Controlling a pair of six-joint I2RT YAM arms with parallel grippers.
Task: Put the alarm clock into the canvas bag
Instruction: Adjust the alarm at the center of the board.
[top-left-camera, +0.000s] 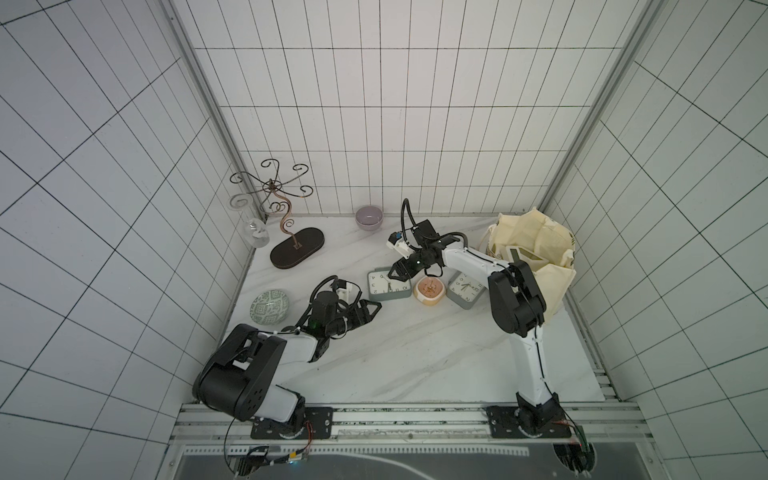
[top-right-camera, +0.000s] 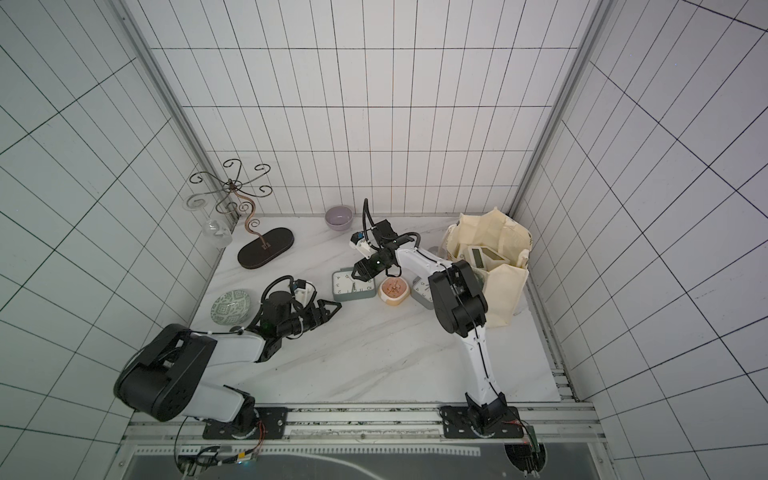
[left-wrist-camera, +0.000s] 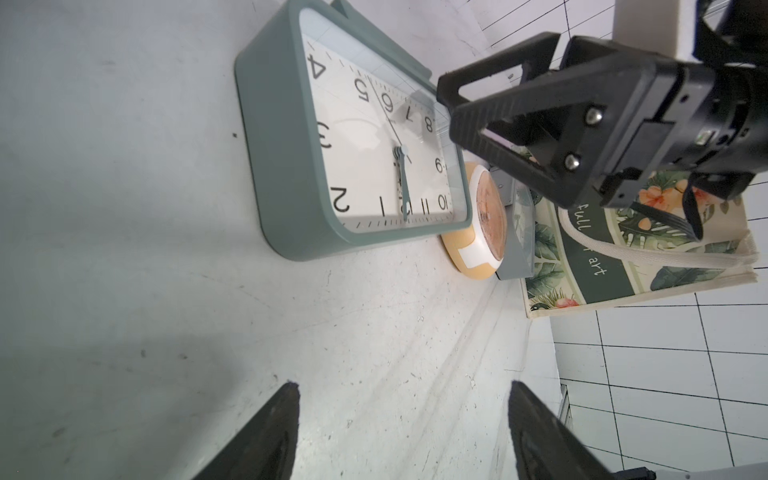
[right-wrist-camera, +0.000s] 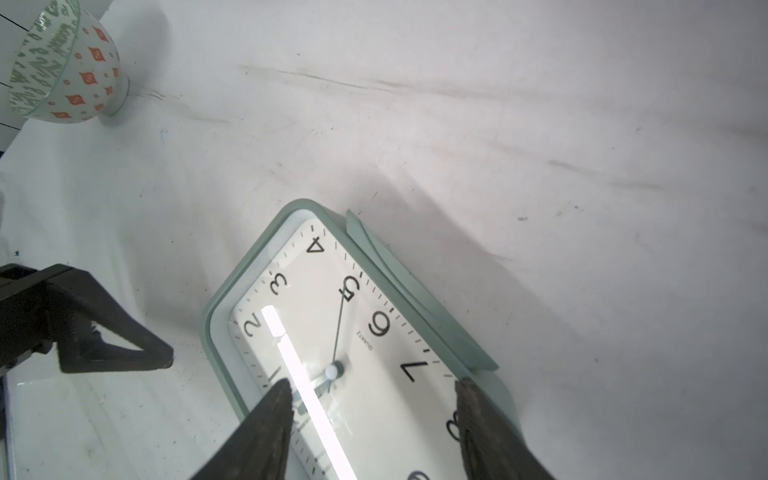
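Note:
A sage-green alarm clock (top-left-camera: 388, 284) (top-right-camera: 354, 285) lies face up in mid-table. My right gripper (top-left-camera: 395, 272) (right-wrist-camera: 372, 386) hovers open just over its dial (right-wrist-camera: 365, 332), one fingertip near the frame edge and one over the face. The left gripper (top-left-camera: 374, 309) (left-wrist-camera: 405, 388) is open and empty over bare table, short of the clock (left-wrist-camera: 353, 137). A round orange clock (top-left-camera: 430, 291) and a grey alarm clock (top-left-camera: 467, 289) lie to the right. The canvas bag (top-left-camera: 536, 245) (left-wrist-camera: 602, 257) stands open at far right with a white digital clock (top-right-camera: 484, 257) inside.
A patterned bowl (top-left-camera: 269, 307) sits left of my left arm. At the back stand a lilac bowl (top-left-camera: 369, 217) and a scrolled metal stand on a dark oval base (top-left-camera: 297, 247), with a wine glass (top-left-camera: 255, 232) hanging from it. Tiled walls enclose three sides.

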